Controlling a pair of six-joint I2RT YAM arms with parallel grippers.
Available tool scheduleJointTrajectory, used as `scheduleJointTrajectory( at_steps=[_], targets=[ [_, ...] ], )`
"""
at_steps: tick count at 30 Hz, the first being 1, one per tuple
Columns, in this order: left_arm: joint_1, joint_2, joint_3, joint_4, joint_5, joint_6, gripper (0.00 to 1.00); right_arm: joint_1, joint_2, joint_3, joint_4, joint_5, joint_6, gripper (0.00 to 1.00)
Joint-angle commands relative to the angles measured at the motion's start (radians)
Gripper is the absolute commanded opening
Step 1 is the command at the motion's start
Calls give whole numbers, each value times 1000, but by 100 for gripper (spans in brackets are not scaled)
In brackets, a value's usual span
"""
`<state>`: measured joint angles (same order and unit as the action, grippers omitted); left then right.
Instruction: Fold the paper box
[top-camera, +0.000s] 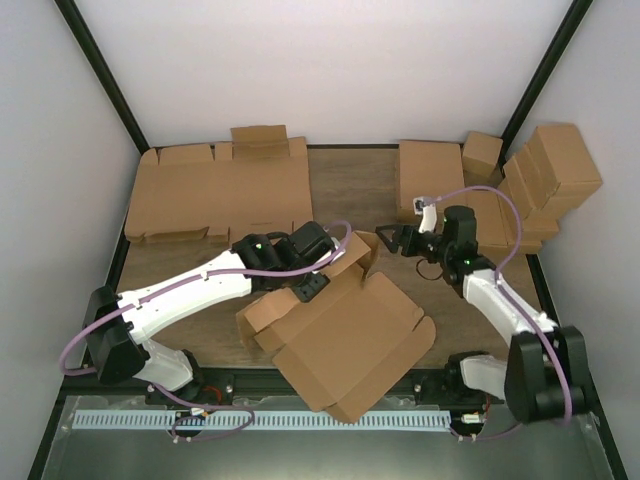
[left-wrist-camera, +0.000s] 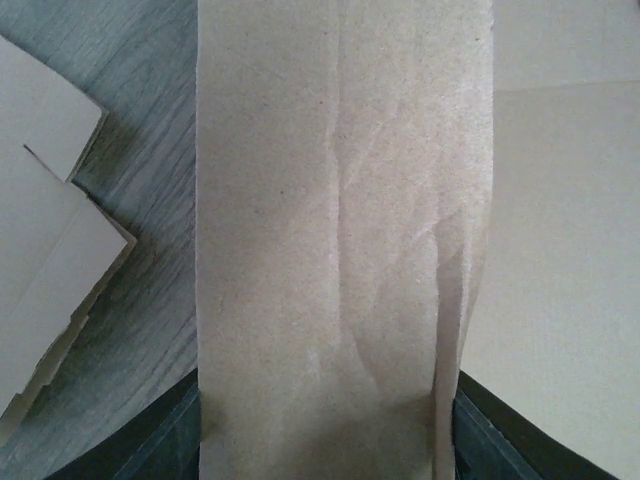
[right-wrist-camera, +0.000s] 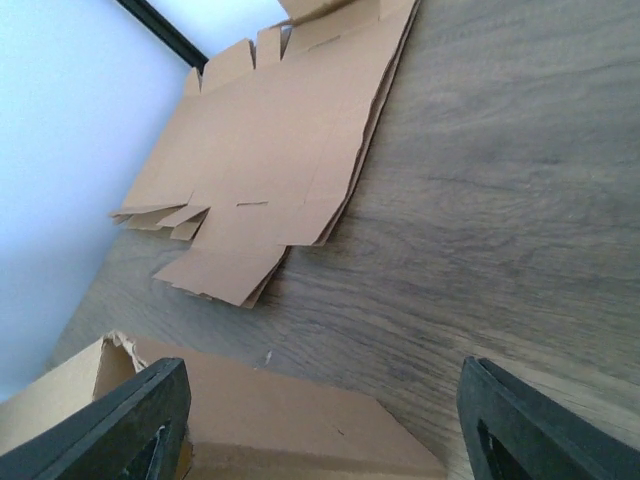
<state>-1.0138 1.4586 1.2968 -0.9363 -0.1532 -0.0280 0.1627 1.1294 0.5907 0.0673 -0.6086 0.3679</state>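
While one end of the box (top-camera: 345, 340) overhangs the near edge of the counter (top-camera: 355, 185), the rest is held up off the wood between the two arms, turned at a slant. It is only part folded: the wide panel faces up with low walls along its sides, and at the far end a flap stands up and curls over.

The left arm (top-camera: 190, 290) reaches in from its base to the box's far left corner. Seen from its wrist, a creased strip of cardboard (left-wrist-camera: 340, 250) fills the gap between the two dark fingers (left-wrist-camera: 150, 440) from one to the other, so the left jaws are clamped on that part of the box.

The right arm (top-camera: 500, 295) bends inward, its head just beside the raised flap but apart from it. From its wrist, the right jaws stand wide open with the box's cardboard across the lower part of the gap between the fingers (right-wrist-camera: 530, 420); a torn corner of the box (right-wrist-camera: 290, 420) lies under and beside the finger on the left of that view.

A pile of blanks (top-camera: 215, 190) lies flat at the far left of the counter. Another flat sheet (top-camera: 430, 175) lies at the far right, and beside it finished boxes (top-camera: 550, 170) are heaped against the wall.
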Motion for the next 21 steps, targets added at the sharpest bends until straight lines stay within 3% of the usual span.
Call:
scheduleJointTrajectory(
  at_steps=[1, 11, 21],
  targets=[
    [-9, 0, -1, 15, 4, 8, 55, -22, 150, 84, 45, -190, 10, 73],
    [-9, 13, 3, 24, 10, 17, 55, 43, 316, 82, 74, -190, -66, 53],
    [-9, 9, 13, 32, 27, 16, 55, 92, 221, -61, 223, -256, -74, 49]
  ],
)
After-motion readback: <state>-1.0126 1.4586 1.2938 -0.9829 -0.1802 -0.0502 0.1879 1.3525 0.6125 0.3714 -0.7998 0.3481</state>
